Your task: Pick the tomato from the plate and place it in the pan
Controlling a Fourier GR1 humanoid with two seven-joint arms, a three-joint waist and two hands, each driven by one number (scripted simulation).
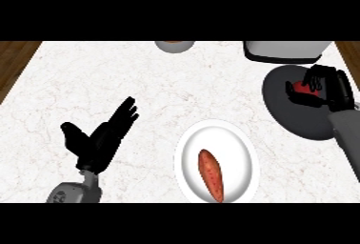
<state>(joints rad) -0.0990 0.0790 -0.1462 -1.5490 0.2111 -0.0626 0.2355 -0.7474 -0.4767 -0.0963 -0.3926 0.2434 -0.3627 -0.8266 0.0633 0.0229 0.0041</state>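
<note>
The tomato (305,87) shows red inside the curled fingers of the right robot hand (325,88), held over the dark pan (281,102). It looks already off the white plate (239,143), where only a long orange vegetable (211,175) lies. What seems left is letting it go into the pan. The left robot hand (104,136) rests open on the pale surface (105,76).
</note>
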